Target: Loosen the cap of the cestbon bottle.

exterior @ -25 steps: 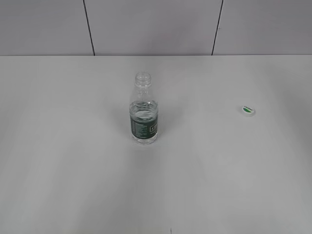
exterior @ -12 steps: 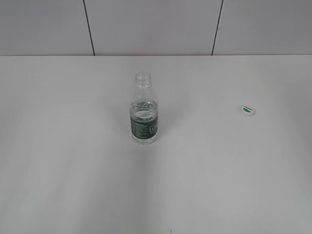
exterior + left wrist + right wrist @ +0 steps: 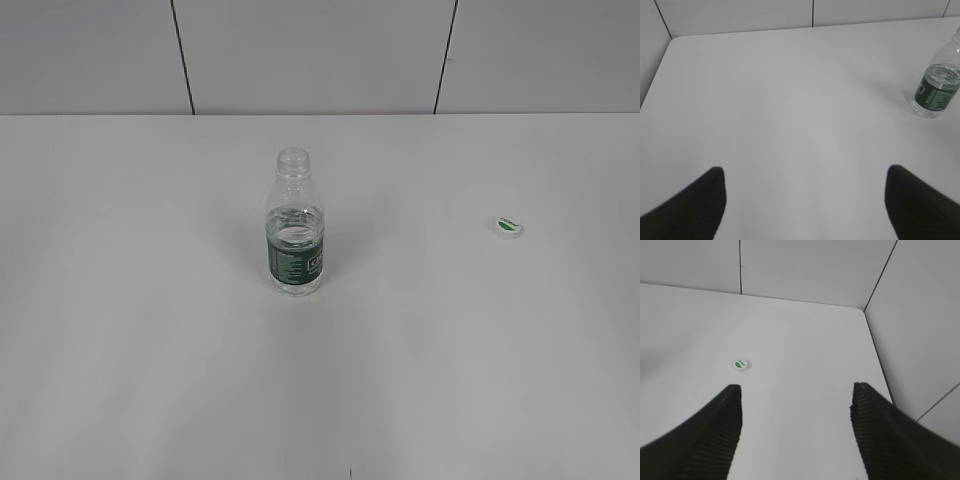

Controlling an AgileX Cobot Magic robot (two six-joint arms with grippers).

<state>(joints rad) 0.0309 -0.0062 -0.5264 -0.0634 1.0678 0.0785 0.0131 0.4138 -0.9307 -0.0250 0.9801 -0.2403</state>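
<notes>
Exterior view: the cestbon bottle [image 3: 295, 224] stands upright just left of centre on the white table [image 3: 150, 350]; its threaded neck is open and uncapped, its dark green label band wraps the lower body, and water fills it to about the top of that band; the cap [image 3: 508, 227] lies flat on the table at mid-right of the frame, green patch upward, well apart from the bottle; grey wall panels [image 3: 310, 55] with dark vertical seams close the upper edge; neither arm appears in this view.

Left wrist view: the left gripper [image 3: 805, 202] sits at the bottom edge, its two dark fingers [image 3: 695, 205] spread wide with only bare table between them; the bottle stands at the far right of the frame, upright, its top cut off by the edge, well apart from the gripper.

Right wrist view: the right gripper [image 3: 796, 432] likewise occupies the bottom edge, its ribbed dark fingers [image 3: 705, 440] spread apart and holding nothing; the cap rests on the table left of centre, just above the left finger's tip in the frame and not touching it; the table's corner meets the wall at upper right.
</notes>
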